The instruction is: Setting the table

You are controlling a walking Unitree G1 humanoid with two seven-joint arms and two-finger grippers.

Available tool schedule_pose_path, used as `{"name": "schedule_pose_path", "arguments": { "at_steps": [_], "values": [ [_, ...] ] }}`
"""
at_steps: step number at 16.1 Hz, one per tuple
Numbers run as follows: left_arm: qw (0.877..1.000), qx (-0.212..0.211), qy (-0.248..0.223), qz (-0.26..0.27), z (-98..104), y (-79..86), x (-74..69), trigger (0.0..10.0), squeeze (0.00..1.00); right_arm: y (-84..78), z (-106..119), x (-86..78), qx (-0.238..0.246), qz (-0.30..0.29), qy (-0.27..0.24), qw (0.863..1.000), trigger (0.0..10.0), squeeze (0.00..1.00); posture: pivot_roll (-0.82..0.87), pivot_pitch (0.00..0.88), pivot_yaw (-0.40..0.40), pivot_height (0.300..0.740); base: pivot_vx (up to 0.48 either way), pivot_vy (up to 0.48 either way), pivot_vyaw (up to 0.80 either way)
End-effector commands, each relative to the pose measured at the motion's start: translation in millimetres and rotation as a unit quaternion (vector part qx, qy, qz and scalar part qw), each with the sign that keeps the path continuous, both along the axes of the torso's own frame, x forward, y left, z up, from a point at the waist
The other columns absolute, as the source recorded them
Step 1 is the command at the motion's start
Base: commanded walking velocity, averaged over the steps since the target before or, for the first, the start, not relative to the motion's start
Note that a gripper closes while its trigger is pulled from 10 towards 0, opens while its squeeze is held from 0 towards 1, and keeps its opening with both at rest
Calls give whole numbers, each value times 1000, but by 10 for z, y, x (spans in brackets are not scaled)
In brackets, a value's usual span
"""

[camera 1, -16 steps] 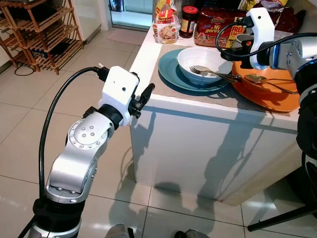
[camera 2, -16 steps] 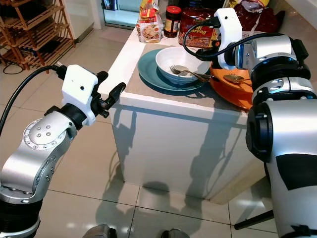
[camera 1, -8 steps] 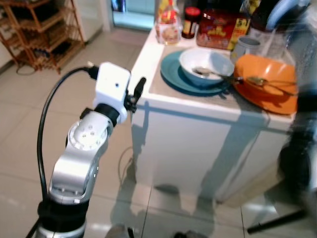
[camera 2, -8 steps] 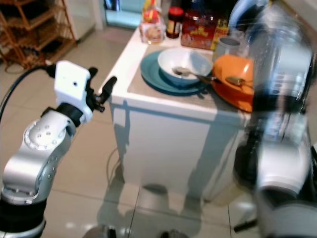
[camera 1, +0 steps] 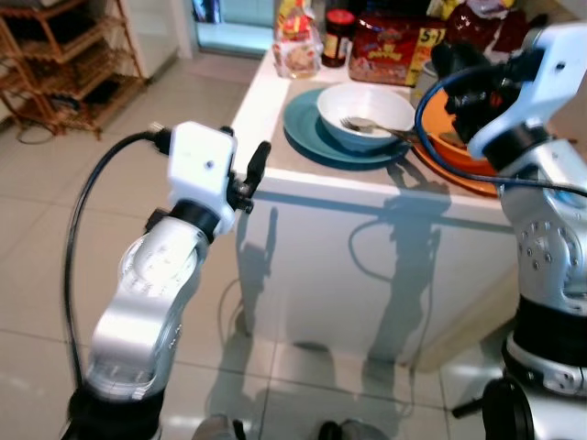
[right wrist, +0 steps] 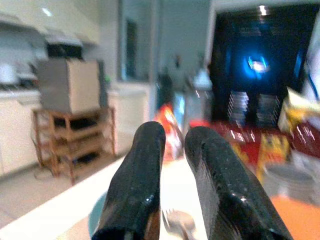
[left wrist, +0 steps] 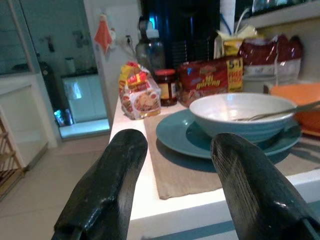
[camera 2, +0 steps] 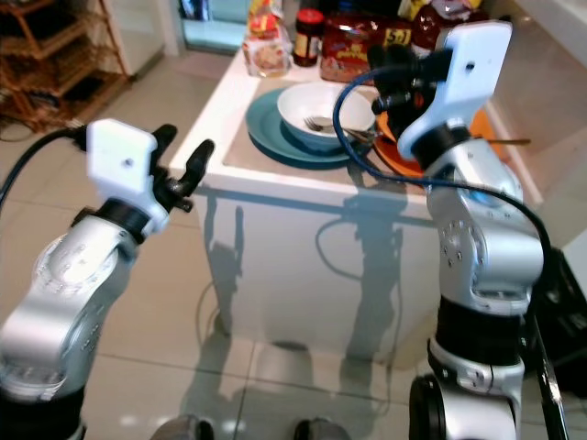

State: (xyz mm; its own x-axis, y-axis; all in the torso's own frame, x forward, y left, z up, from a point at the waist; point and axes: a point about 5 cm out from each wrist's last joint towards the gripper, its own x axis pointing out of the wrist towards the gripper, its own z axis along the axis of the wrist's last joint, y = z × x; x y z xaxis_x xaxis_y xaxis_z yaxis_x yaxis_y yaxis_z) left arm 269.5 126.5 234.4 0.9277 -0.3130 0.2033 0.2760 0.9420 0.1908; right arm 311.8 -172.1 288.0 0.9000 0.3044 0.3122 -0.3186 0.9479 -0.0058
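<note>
A white bowl point(camera 1: 367, 108) with a fork point(camera 1: 353, 124) in it sits on a teal plate point(camera 1: 312, 142), on a brown placemat point(left wrist: 175, 175) on the white table point(camera 1: 367, 197). An orange plate point(camera 1: 459, 165) lies to the right of it, partly behind my right arm. Higher than the tabletop, my left gripper point(camera 1: 246, 151) hangs open and empty just off the table's left corner. My right gripper point(camera 2: 393, 73) is held above the bowl and the orange plate, with its fingers point(right wrist: 145, 175) close together and nothing between them.
Food packets point(camera 1: 298, 46), a dark jar point(camera 1: 337, 23) and a red bag point(camera 1: 394, 46) stand along the table's far edge. A wooden rack point(camera 1: 64, 55) stands at the far left on the tiled floor. A black stand leg point(camera 1: 468, 403) lies at the lower right.
The camera has shifted. My right arm has turned above the orange plate, and its wrist now stands higher. The left gripper stays by the table's corner.
</note>
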Motion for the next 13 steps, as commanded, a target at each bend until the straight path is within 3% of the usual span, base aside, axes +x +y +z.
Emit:
{"name": "schedule_pose_path", "arguments": {
  "at_steps": [1,3,4,7,8,10,11,13],
  "values": [
    [1000,-4,-12,-1,54,30,-28,10000,0,-7,52,-28,0,-1,-3,1000,10000,1000,43,87,-60,740,0,0,0],
    [999,35,-6,-6,12,10,74,10000,0,-61,67,138,2,1,25,1000,10000,1000,47,134,-75,740,0,0,0],
    [999,48,0,-5,-32,16,61,10000,0,-84,48,144,15,1,45,999,10000,1000,55,56,-81,740,0,0,0],
    [998,53,17,-3,-90,33,100,10000,0,-297,24,222,5,-43,72,996,10000,1000,72,26,-94,740,0,0,0],
    [999,44,19,-6,-106,27,91,10000,0,-341,17,186,20,-46,63,997,10000,1000,76,24,-97,740,0,0,0],
    [999,34,38,4,-212,35,102,10000,0,-274,-71,-21,75,21,33,996,10000,1000,78,4,-85,740,0,0,0],
    [998,30,46,12,-223,31,155,10000,0,-247,-144,-100,67,34,36,997,10000,1000,75,0,-73,740,0,0,0],
    [998,22,59,19,-206,27,241,10000,0,-333,-251,-141,76,-7,64,995,10000,1000,62,1,-50,740,0,0,0]
  ]
}}
